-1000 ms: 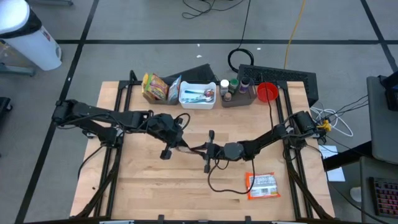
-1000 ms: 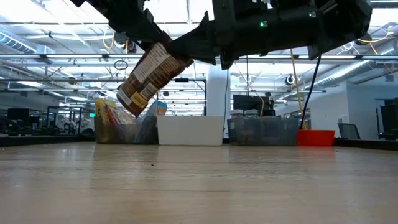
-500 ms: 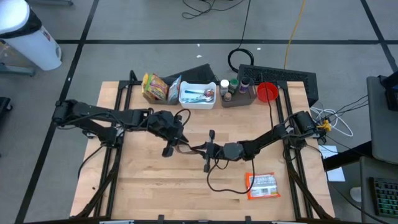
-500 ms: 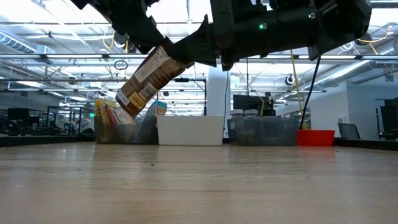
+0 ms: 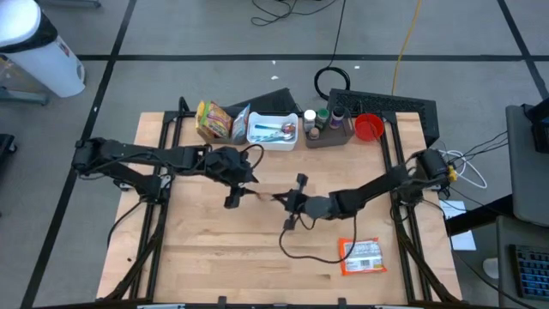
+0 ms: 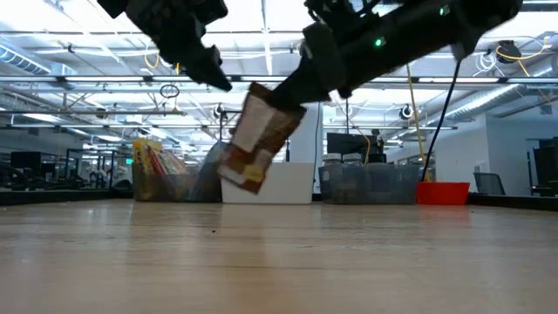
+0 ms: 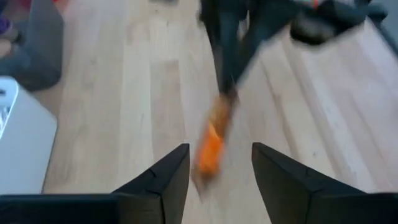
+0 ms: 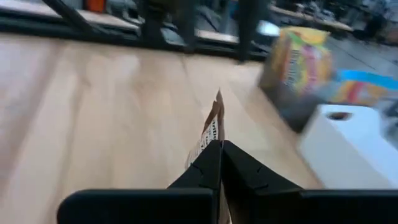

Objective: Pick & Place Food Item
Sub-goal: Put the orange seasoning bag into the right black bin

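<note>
Brown-and-white snack pouch [image 6: 259,135] hangs tilted above light wooden tabletop [image 5: 206,249], pinched at top edge by right gripper [image 8: 217,163], fingers clamped tight. Pouch print too blurred to read. Left gripper [image 7: 219,171] just beside pouch, fingers parted, holding nothing. Orange-and-white packet [image 5: 361,256] lies near table's front right corner, label unreadable. White rectangular bin [image 5: 273,130] and red bowl [image 5: 369,127] line far edge. Open-plan room behind, ceiling strip lights.
</note>
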